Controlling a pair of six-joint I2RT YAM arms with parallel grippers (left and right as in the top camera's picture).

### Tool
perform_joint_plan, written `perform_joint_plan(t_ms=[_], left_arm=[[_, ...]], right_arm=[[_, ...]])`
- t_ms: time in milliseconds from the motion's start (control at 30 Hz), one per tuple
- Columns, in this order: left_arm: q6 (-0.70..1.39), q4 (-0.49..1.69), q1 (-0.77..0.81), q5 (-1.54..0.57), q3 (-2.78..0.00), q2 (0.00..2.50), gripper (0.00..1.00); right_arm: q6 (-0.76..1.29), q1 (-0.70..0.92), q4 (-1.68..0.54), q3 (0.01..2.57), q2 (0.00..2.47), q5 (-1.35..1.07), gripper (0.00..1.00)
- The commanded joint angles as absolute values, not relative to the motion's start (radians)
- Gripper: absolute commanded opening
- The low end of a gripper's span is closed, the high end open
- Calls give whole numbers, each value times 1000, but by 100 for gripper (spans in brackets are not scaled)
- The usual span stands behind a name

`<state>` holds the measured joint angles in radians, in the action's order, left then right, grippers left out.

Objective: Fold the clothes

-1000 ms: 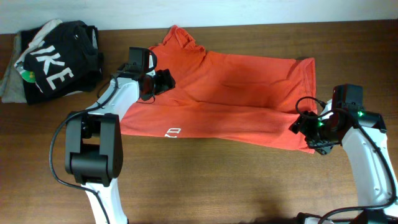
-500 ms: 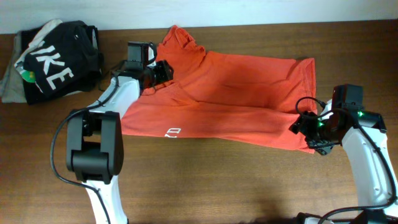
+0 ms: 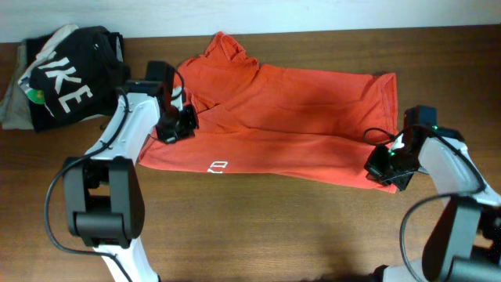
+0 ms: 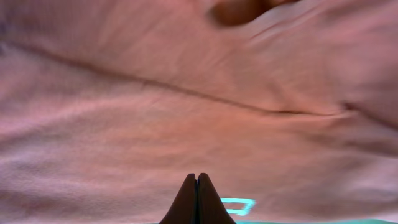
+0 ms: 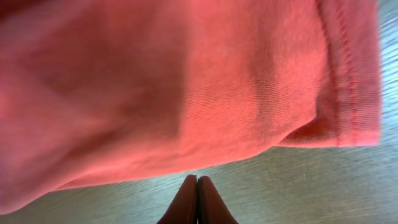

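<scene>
Moved since earlier: the left tool [image 3: 184, 125] has come off the collar area to the shirt's left shoulder and closed; the right tool [image 3: 377, 164] has closed at the near right corner.
T-shirt: the red-orange T-shirt [image 3: 290, 117] lies spread across the middle of the surface [image 3: 274, 235], collar far left, white logo [image 3: 217, 166] at its near edge.
Left tool: narrow, tips pressed together in the air above the cloth. The left wrist view is too close to tell whether a fold is caught between them.
Right tool: narrow, tips meeting right at the shirt's near edge beside the hem. It may have only a thread of cloth, or none.
Risk, right corner: a pinch this close to the edge would likely slip out on lifting, leaving that corner flat while the other side rises.
Risk, left side: a grip through several layers would drag the sleeve along and bunch the fold.
Risk, uneven pull: one arm leading would skew the shirt and slide it toward the black garment [image 3: 66, 78] at far left.
</scene>
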<state>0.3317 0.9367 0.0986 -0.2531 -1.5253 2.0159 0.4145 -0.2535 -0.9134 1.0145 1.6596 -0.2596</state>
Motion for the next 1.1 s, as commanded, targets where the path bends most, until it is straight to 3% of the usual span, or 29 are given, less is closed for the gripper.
perform_joint_plan(t_ms=[0,333,1067], left_arm=[[313,901,96,-244,-1462,2054,1],[369,932,90,-126,-1430,2063,1],[435,959,-72,-126,-1264,2062,1]], right_arm=[[427,-248,-903,1025,1724,-251,4],[474,-248,-794,966,1759,-247,4],[563,-249,-710,854,1759,-172,4]])
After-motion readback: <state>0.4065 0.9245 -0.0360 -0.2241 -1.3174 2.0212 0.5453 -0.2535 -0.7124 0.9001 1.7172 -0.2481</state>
